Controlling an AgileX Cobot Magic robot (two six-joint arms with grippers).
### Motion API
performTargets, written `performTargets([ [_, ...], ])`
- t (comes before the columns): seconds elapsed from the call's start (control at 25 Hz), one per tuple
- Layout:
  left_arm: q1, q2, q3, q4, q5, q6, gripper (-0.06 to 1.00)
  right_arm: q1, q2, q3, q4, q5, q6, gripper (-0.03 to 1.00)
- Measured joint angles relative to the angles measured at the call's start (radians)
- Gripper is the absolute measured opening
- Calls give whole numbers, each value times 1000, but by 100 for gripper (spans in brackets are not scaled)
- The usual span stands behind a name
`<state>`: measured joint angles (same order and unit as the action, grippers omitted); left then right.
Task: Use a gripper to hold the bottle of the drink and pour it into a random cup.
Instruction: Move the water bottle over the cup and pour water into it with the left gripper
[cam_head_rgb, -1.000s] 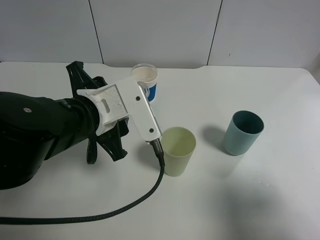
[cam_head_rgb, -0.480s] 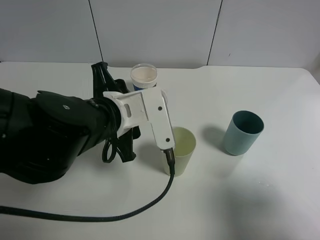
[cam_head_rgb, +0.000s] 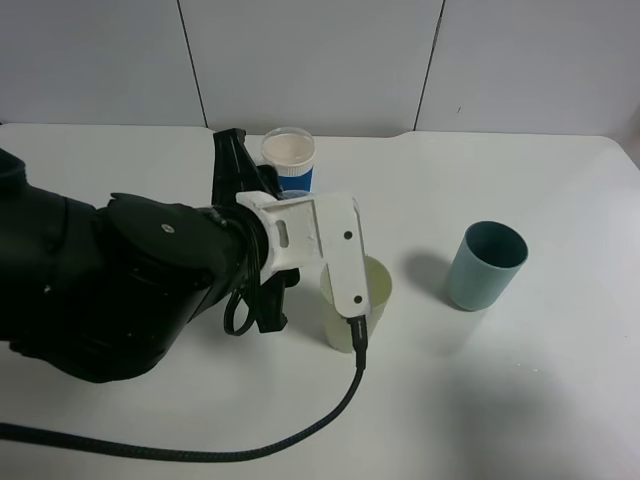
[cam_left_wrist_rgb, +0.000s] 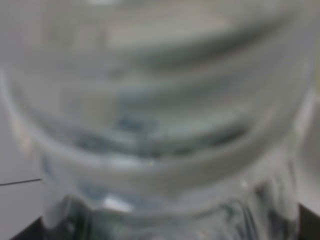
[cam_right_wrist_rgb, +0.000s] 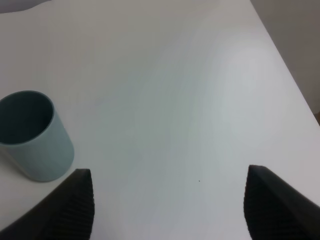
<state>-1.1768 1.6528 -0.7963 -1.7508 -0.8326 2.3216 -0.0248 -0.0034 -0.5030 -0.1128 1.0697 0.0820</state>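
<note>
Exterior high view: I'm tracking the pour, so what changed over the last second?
The left arm swung right until its white bracket overlaps the yellow-green cup. That cup, the teal cup and the blue cup stayed put.

One yellow-green cup (cam_head_rgb: 378, 290), one teal cup (cam_head_rgb: 483, 265), one blue cup (cam_head_rgb: 288, 152), one bottle (cam_left_wrist_rgb: 160, 125).

The black left arm's (cam_head_rgb: 130, 280) white bracket (cam_head_rgb: 322, 240) covers part of the pale yellow-green cup (cam_head_rgb: 378, 298), with the white-rimmed blue cup (cam_head_rgb: 290, 156) behind it and the teal cup (cam_head_rgb: 485, 266) well apart rightward.
</note>
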Motion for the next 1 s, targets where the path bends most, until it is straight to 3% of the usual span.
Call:
performTargets([
  [0.44,0,57,-23,0,-68,129,55,0,0,0,0,0,0,63],
  [1.0,0,80,-32,-2,-127,181,55,0,0,0,0,0,0,63],
])
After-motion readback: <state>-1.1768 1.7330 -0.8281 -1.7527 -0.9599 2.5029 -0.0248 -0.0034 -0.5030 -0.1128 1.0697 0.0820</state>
